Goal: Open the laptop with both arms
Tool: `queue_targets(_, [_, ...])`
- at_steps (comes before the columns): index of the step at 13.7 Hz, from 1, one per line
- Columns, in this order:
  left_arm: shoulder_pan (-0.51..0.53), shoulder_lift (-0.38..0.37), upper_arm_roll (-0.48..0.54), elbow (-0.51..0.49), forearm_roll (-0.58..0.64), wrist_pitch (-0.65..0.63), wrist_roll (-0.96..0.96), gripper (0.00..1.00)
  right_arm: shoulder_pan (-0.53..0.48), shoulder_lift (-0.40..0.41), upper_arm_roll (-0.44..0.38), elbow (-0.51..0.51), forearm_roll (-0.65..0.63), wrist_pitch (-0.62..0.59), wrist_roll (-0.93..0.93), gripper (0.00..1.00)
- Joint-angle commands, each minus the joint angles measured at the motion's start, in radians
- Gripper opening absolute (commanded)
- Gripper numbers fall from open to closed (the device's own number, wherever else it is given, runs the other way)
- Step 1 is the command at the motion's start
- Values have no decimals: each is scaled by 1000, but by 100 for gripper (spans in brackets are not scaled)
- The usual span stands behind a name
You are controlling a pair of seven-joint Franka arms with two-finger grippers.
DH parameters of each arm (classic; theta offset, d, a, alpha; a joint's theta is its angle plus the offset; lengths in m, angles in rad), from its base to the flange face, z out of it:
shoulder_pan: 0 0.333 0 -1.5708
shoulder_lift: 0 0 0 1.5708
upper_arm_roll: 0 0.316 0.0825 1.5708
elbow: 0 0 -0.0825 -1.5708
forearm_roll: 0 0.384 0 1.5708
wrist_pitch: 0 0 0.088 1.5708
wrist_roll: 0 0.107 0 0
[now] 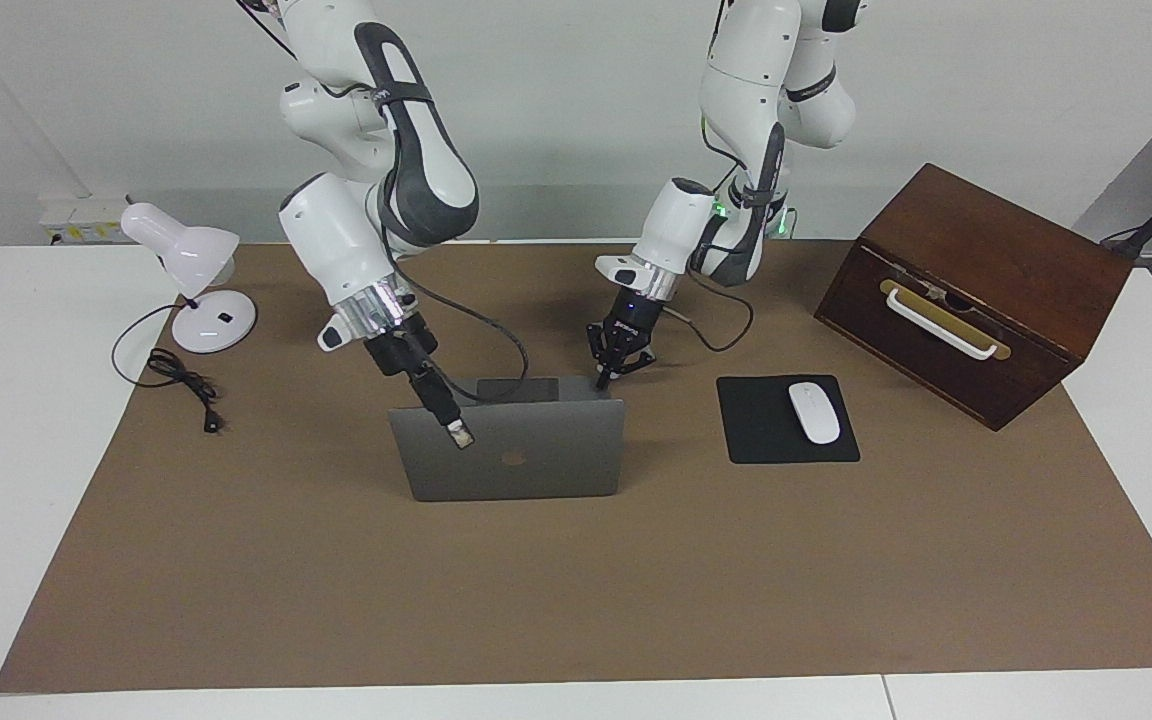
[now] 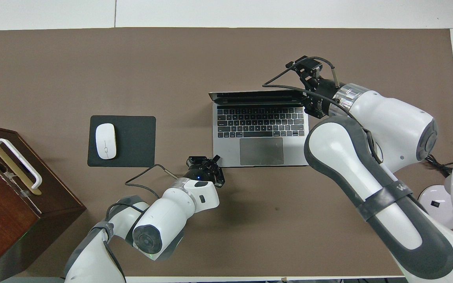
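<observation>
Overhead view first: the laptop [image 2: 260, 137] is seen sitting open near the middle of the brown mat [image 2: 210, 59] on the counter [image 2: 289, 13], keyboard and trackpad fully exposed, lid stood up along the edge farthest from the robots. In the facing view the lid's back, with its dark apple logo, is shown roughly upright.

The left claw [image 1: 604, 377] is found low at the base's corner nearest the robots, toward the left arm's end of the counter, tips pressed together and right at that corner; whether the deck is actually pressed can't be made out. The right claw [image 1: 456, 430] is seen up at the lid's top edge, at the corner toward the right arm's end, with a finger laid against the lid's inner face. Its fingers are spread.

The black mouse pad [image 2: 122, 140] with the white mouse [image 2: 105, 140] on it is laid beside the laptop toward the left arm's end, a clear strip of mat between them. The wooden box [image 1: 976, 290] is parked at that end of the counter, well apart. A white desk lamp [image 1: 191, 285] and its cord [image 1: 181, 385] are kept at the right arm's end. Farther from the robots than the laptop, plenty of bare mat is left open.
</observation>
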Motion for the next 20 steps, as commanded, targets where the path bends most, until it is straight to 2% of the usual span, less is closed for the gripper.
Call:
queue_targets(1, [-20, 52, 19, 21, -1, 12, 17, 0, -47, 43, 9, 75, -36, 4, -29, 100])
queue_targets(6, [-18, 58, 19, 22, -1, 12, 24, 0, -82, 60, 9, 112, -65, -25, -29, 100])
queue_targets(8, [-20, 62, 19, 22, -2, 12, 24, 0, -60, 52, 17, 114, -62, -48, 4, 100])
queue_targets(10, [-18, 62, 20, 22, -2, 12, 25, 0, 5, 14, 17, 112, -59, -65, 110, 100])
queue_targets(13, [-14, 62, 19, 33, -8, 12, 24, 0, 16, -73, 19, 120, -62, -95, 165, 100])
queue_targets(15, [-4, 61, 19, 47, -10, 12, 22, 0, 2, -107, 11, 167, -67, -98, 158, 100])
queue_targets(16, [-1, 56, 20, 48, -12, 12, 21, 0, -10, -106, 5, 230, -76, -115, 152, 100])
queue_targets(17, [0, 52, 20, 48, -12, 11, 13, 0, -38, -97, 2, 300, -131, -155, 141, 100])
queue_targets(20, [2, 41, 22, 53, -13, 11, -12, 0, -168, -40, 11, 507, -468, -274, 104, 100])
